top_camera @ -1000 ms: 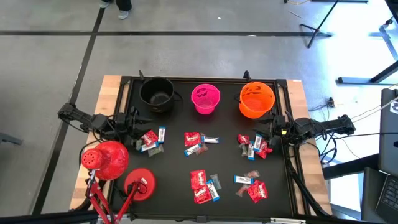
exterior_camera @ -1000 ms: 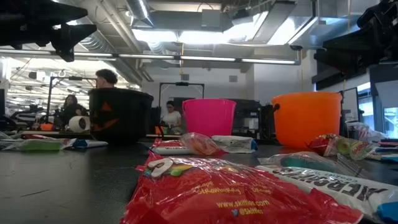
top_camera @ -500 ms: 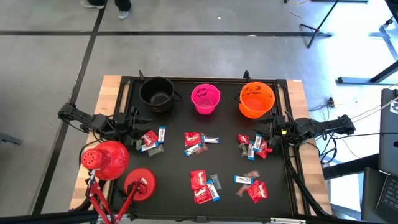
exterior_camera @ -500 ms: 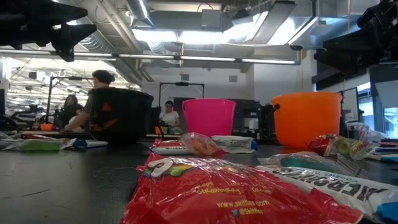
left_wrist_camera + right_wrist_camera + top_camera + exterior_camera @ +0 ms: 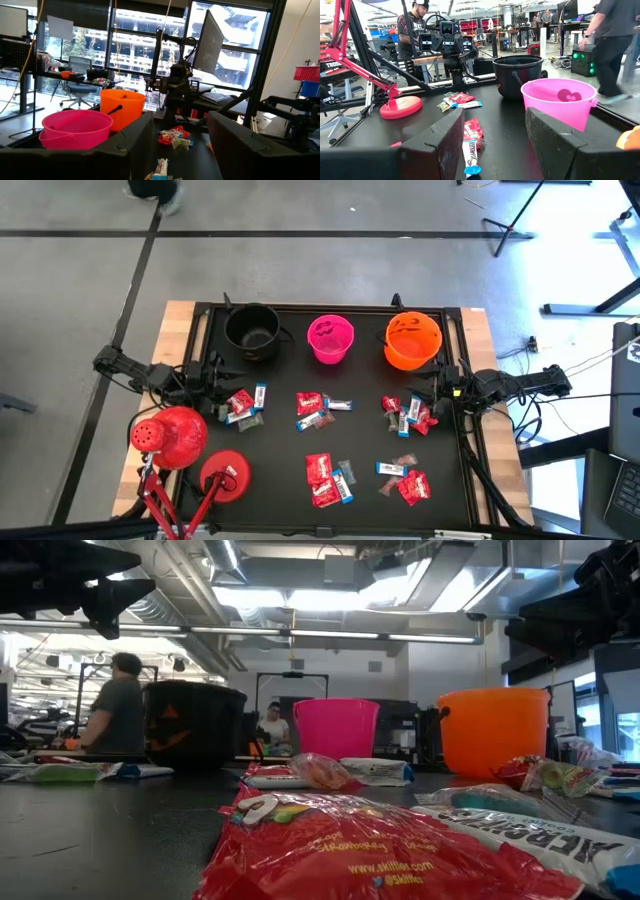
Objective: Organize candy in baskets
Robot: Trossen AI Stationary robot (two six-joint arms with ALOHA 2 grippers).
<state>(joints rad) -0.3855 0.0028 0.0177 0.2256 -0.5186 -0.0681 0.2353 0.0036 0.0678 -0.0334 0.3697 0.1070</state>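
High view: pink bucket (image 5: 331,340) mid-back; black cauldron (image 5: 252,331) left of it, orange bucket (image 5: 412,341) right. Candy (image 5: 312,409) scattered in front of pink bucket, none in buckets.
Left wrist view: left gripper (image 5: 180,140) fingers spread, empty.
Right wrist view: right gripper (image 5: 495,135) fingers spread, empty.

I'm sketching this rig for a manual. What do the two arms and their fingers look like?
Both arms are dark, jointed and slim, with thin cables running along them. The left gripper and right gripper each end in two broad, flat, matte dark fingers, blocky with squared edges in the wrist views. No markings are readable on them.
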